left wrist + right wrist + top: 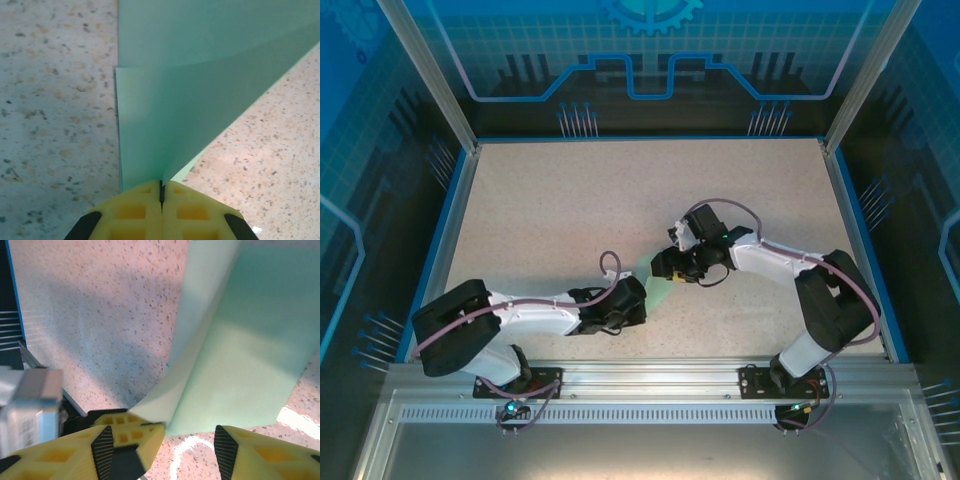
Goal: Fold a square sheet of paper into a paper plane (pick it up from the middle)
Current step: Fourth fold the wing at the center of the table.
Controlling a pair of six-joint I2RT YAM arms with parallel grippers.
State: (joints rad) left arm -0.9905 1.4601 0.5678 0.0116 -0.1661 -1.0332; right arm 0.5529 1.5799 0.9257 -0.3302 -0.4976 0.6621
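The square sheet of paper [200, 125] looks mid-fold, clamped in your left end effector [161, 189]; your spread-apart right end effector [192, 434] should press the crease.

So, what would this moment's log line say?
stage: folding | paper: partly folded, flap lifted | left gripper: shut on paper | right gripper: open at paper's edge

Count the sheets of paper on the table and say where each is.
1. The paper lies in the middle of the table, partly folded over, one edge pinched by the left gripper's shut fingers, the open right gripper at another edge. More could hide beneath them.
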